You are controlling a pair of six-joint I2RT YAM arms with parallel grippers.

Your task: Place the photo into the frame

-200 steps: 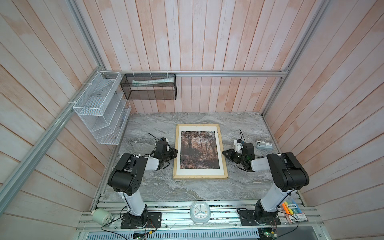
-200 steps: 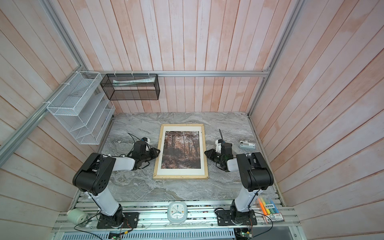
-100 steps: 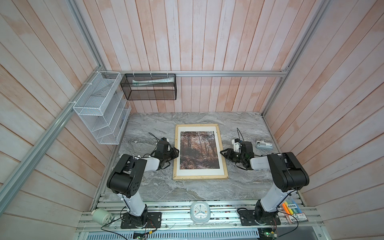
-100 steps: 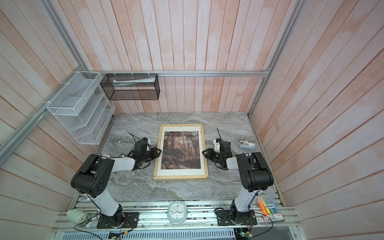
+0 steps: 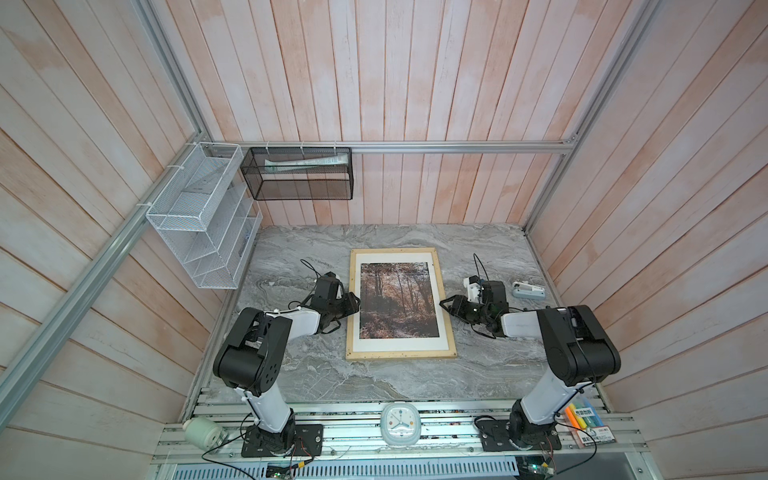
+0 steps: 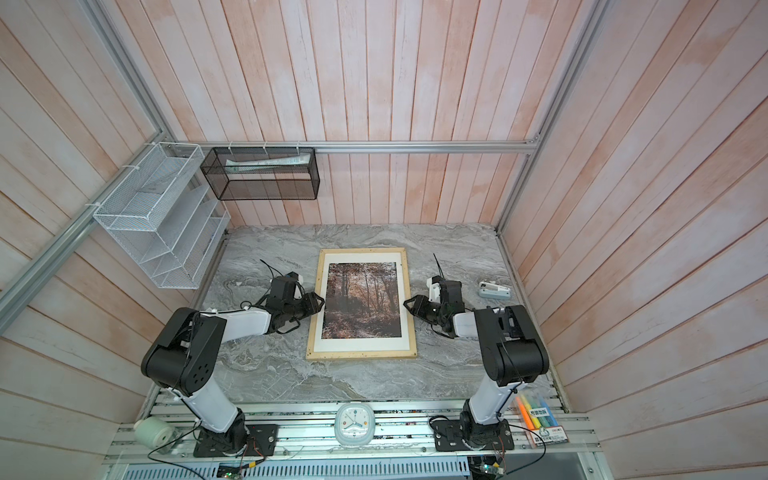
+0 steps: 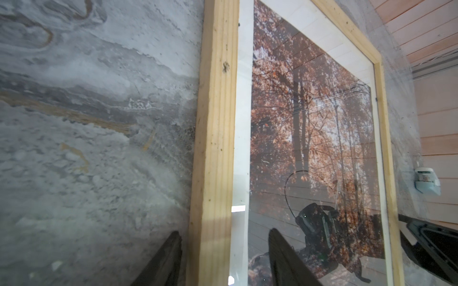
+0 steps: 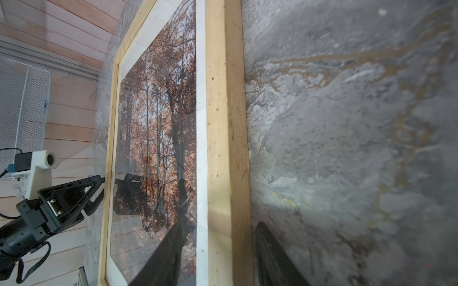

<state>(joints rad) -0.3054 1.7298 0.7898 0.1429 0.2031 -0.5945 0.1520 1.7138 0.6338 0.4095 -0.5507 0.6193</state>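
The frame (image 5: 401, 354) (image 6: 360, 354) of pale wood lies flat in the middle of the marble table. The photo (image 5: 399, 299) (image 6: 363, 299), an autumn forest, lies inside it with a white border around it and a reflective surface over it. My left gripper (image 5: 355, 301) (image 6: 320, 301) (image 7: 224, 232) is open and straddles the frame's left rail (image 7: 215, 123), one finger (image 7: 168, 257) outside on the table and the other over the photo (image 7: 309, 111). My right gripper (image 5: 444, 305) (image 6: 407, 305) (image 8: 220, 224) is open and straddles the right rail (image 8: 223, 111) the same way.
A small white and blue device (image 5: 528, 289) lies on the table to the right of the right gripper. A white wire rack (image 5: 203, 224) and a black mesh basket (image 5: 299, 172) hang on the walls. A clock (image 5: 400, 424) and markers (image 5: 586, 419) sit at the front rail.
Both grippers' jaws have widened where they stand at the frame's side rails. The frame and photo have not moved.
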